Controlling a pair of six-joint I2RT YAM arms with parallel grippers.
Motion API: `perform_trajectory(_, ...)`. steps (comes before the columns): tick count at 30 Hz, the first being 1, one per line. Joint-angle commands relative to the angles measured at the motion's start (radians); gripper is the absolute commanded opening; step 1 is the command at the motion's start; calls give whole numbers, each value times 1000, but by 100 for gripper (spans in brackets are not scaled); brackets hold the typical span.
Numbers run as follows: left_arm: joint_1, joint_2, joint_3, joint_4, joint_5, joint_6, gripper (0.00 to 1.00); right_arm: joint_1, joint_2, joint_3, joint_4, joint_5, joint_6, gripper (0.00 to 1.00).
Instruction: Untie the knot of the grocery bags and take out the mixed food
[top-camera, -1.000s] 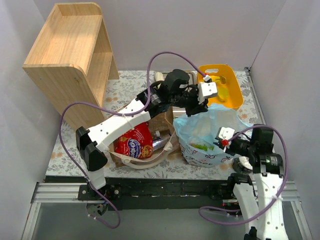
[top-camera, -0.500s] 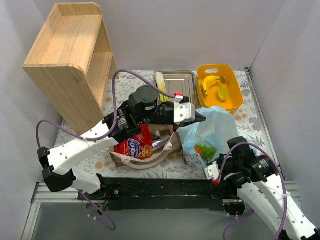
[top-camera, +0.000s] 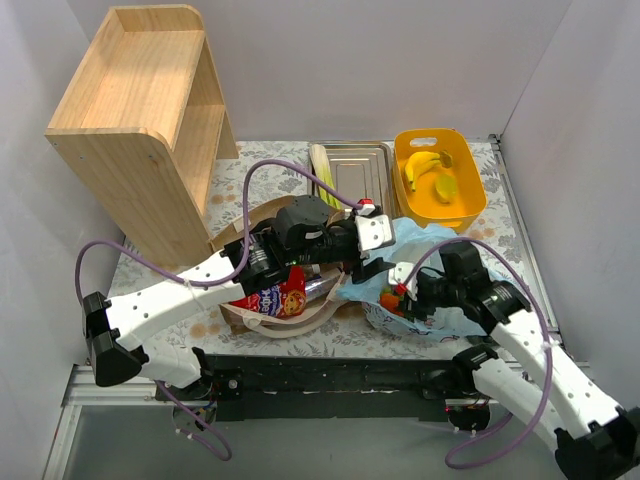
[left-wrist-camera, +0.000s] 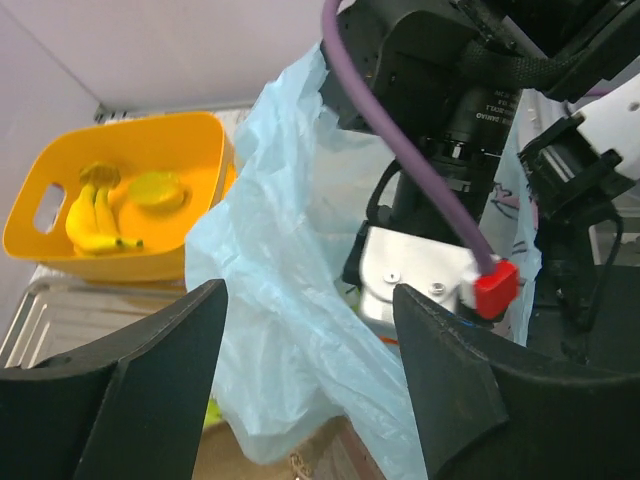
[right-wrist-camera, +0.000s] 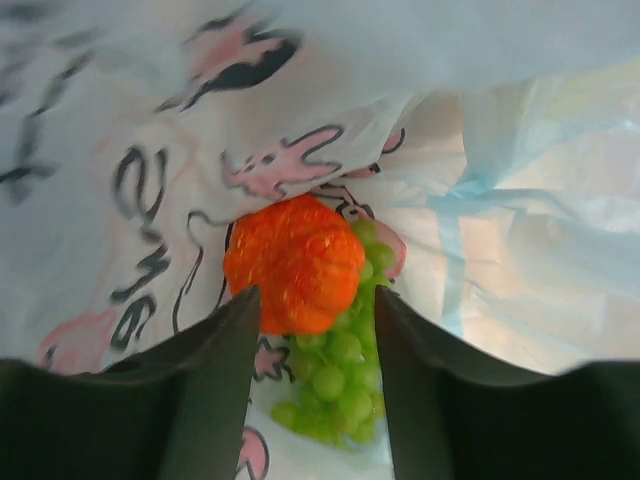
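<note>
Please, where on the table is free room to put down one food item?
Bare cloth lies between the wooden shelf and the steel tray, and at the right edge between the yellow tub and the blue bag. The middle, around the paper bag, is crowded.

Bright, even light from overhead in the top view; only soft shadows beside the wooden shelf (top-camera: 140, 120) on the table (top-camera: 500, 215). Sharp throughout there. In the left wrist view, near dark jaws slightly soft, blue bag (left-wrist-camera: 290, 330) glowing pale. In the right wrist view, mild blur, light diffused through film around the orange food (right-wrist-camera: 295, 265).
</note>
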Motion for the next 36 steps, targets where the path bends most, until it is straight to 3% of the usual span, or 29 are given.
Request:
perform_trajectory(1, 6, -65, -31, 27, -121, -20, 67, 8, 109, -2, 221, -41, 260, 61)
perform_trajectory(3, 9, -67, -32, 10, -118, -34, 65, 16, 167, -6, 261, -46, 285, 61)
perform_trajectory(5, 13, -73, -34, -2, -100, -35, 49, 43, 236, -8, 284, -49, 284, 61)
perform_trajectory(6, 13, -76, -40, -10, -94, -32, 39, 57, 261, -6, 283, -49, 279, 62)
perform_trajectory(7, 15, -79, -43, -10, -92, -29, 14, 75, 284, -10, 278, -55, 273, 67)
perform_trajectory(8, 15, -80, -46, -8, -89, -25, 0, 83, 305, -28, 280, -64, 262, 71)
perform_trajectory(13, 21, -131, -73, -30, -83, -2, 0, 200, 301, -98, 306, 38, 222, 87)
perform_trajectory(18, 21, -222, -133, -96, -75, -32, 0, 232, 328, -163, 308, 144, 173, 89)
perform_trajectory(21, 21, -240, -159, -99, -74, -32, 0, 244, 313, -207, 336, 234, 146, 78)
perform_trajectory(22, 21, -240, -169, -94, -66, -25, 0, 246, 307, -212, 344, 261, 146, 64)
perform_trajectory(24, 21, -238, -199, -71, -62, -14, 0, 244, 291, -204, 355, 335, 152, 49)
perform_trajectory(25, 21, -238, -207, -62, -55, -17, 18, 246, 273, -191, 370, 357, 156, 34)
perform_trajectory(28, 21, -223, -218, -48, -42, -78, 69, 247, 247, -160, 384, 449, 175, 16)
perform_trajectory(31, 21, -208, -242, -24, -40, -149, 78, 247, 223, -111, 375, 521, 182, 6)
perform_trajectory(33, 22, -190, -262, 7, -28, -173, 80, 247, 210, -79, 374, 535, 194, 1)
perform_trajectory(36, 22, -163, -288, 53, -29, -181, 80, 247, 193, -34, 355, 538, 213, 1)
